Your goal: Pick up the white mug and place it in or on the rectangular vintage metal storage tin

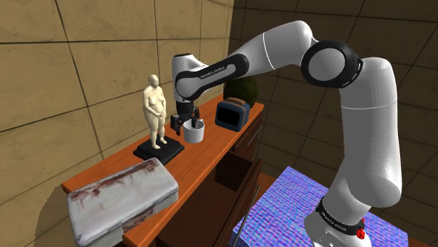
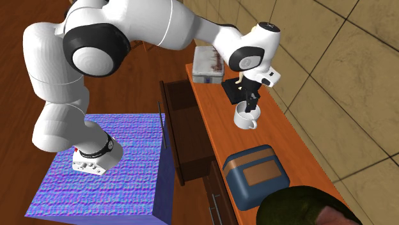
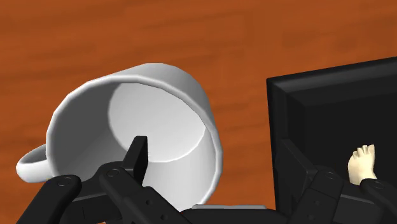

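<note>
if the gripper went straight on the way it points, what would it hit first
The gripper would probably meet the white mug first: one finger points into it, toward its bottom; the other stands outside its wall, over the edge of the statue's black base. Depth is unclear.

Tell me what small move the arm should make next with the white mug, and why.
Probably close the gripper: its fingers are open, one finger inside the white mug, the other outside its wall, so shutting should clamp the wall.
</note>
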`<state>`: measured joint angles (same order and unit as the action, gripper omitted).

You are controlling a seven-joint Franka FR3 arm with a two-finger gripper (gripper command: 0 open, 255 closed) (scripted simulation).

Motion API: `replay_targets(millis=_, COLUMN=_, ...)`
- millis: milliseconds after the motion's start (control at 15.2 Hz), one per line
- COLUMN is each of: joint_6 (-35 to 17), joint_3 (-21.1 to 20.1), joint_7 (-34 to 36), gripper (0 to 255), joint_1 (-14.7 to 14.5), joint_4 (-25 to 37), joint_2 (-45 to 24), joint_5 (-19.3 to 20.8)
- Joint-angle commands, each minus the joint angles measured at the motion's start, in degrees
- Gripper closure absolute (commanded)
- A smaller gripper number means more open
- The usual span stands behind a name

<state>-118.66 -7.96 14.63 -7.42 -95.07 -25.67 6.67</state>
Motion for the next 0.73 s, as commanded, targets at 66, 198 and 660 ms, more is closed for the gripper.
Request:
replay_targets(millis=66, joint_6=-1.58, joint_3=0.07, joint_7=0.2, gripper=0, joint_1=-0.06, joint_4=-0.77, joint_2=-0.79, joint_5=0.18)
replay_targets(millis=198, joint_6=-1.57, joint_3=0.07, joint_7=0.2, gripper=0, joint_1=-0.06, joint_4=-0.76, joint_2=-0.79, joint_5=0.18)
replay_targets(millis=660, joint_6=-1.56, joint_3=0.07, joint_7=0.2, gripper=255, joint_1=-0.06, joint_4=-0.75, joint_2=-0.8, joint_5=0.18)
